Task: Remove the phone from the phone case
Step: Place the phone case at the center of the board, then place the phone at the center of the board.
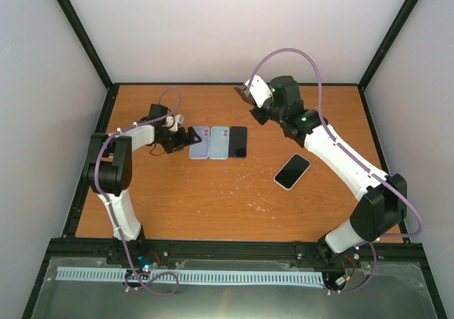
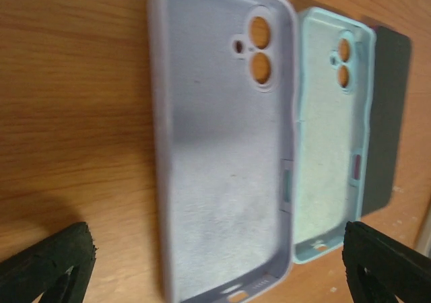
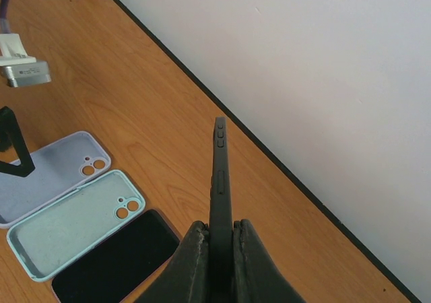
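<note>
From above, the left gripper [image 1: 187,137] sits low just left of an empty lilac case [image 1: 200,143], which lies in a row with a pale blue case [image 1: 219,142] and a black phone [image 1: 238,142] toward the table's [image 1: 213,198] far edge. The right gripper [image 1: 250,99] hangs raised beyond them. In the left wrist view, the fingertips [image 2: 50,259] stand spread wide either side of the lilac case's end, holding nothing. In the right wrist view, the right jaws are clamped on a thin dark phone [image 3: 219,175], edge-on and clear of the table.

Free table [image 1: 248,188] between cases [image 1: 218,142] and lone phone [image 1: 292,171]
</note>
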`<state>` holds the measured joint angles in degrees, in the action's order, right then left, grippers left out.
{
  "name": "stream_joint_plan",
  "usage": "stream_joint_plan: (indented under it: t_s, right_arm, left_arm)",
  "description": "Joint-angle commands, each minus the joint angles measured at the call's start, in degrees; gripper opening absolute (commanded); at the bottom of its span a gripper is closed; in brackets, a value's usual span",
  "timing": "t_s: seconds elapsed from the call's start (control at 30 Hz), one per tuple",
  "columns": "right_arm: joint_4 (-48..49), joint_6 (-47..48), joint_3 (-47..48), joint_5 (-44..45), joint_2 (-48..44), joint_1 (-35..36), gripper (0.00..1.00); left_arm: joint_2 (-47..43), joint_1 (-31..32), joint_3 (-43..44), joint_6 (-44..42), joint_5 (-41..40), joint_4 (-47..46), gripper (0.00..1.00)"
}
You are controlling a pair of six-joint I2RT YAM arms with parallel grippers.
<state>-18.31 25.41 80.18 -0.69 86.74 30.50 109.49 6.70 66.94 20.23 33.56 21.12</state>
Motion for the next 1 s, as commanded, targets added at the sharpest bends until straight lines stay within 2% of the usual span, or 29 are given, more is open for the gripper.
stream_joint_plan:
  t_s: [0.0, 0.1, 0.2, 0.37, 0.5, 0.77, 0.97]
  right_arm:
    - [3.85, -0.41, 1.47, -0.10, 0.07, -0.27, 0.03]
    - [4.64, 0.55, 1.54, -0.19, 0.19, -0.12, 0.03]
    - [6.83, 2.44, 0.77, 0.62, 0.08, 0.51, 0.03]
    - [14.44, 8.35, -2.79, 4.44, -0.79, 3.17, 0.03]
    - [22.84, 15.44, -6.69, 7.31, -1.47, 6.61, 0.03]
    - [35.81, 30.20, -11.30, 11.41, 0.70, 13.91, 0.03]
    - [45.07, 39.82, -14.73, 12.26, 2.79, 18.95, 0.03]
  left_arm:
    - [-2.83, -0.20, -0.77, 1.27, -8.07, 2.75, 1.00]
    - [-5.68, -0.35, -0.63, 0.63, -7.27, 2.96, 1.00]
    - [-10.59, -2.35, -1.56, 2.10, -3.07, 0.58, 1.00]
    - [-15.97, -8.24, 0.44, 5.79, 8.11, -1.71, 1.00]
    - [-19.18, -10.18, 2.12, 9.30, 16.87, -4.23, 1.00]
    - [-22.68, -10.65, 0.71, 22.70, 32.23, -14.74, 1.00]
    - [-23.98, -10.61, -2.40, 31.13, 37.32, -22.57, 0.97]
